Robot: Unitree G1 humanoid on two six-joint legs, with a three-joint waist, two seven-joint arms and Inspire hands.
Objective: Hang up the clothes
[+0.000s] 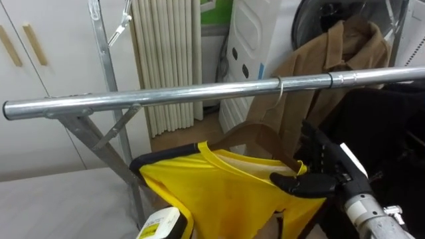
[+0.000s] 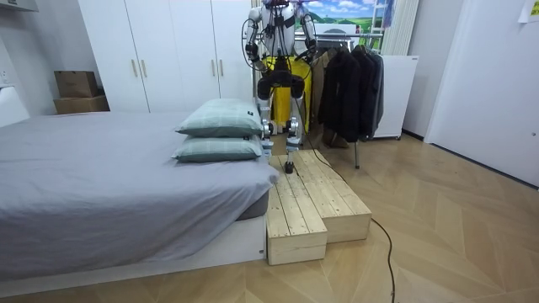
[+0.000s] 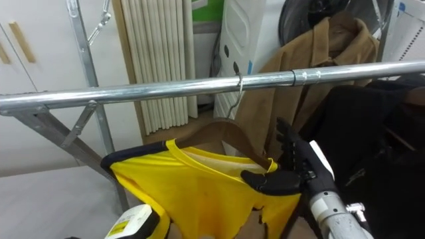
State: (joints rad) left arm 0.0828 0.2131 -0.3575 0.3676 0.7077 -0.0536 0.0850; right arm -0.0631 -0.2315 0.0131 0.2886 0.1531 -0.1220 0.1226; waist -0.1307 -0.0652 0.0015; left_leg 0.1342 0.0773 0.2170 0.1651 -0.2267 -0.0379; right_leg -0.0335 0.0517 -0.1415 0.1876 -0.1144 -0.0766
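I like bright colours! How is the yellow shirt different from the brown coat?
The yellow shirt is bright and hangs in front on a wooden hanger; the brown coat is dull and hangs farther back. The right hand is open by the shirt's shoulder; no hand touches the coat. Both hang up.

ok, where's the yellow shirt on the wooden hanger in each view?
Left eye view: yellow shirt lower centre, under the silver metal rail.
Right eye view: shirt lower centre-left, under the rail.
Room view: shirt top centre, beyond the robot.
Shared landmark: dark coats hanging to its right.
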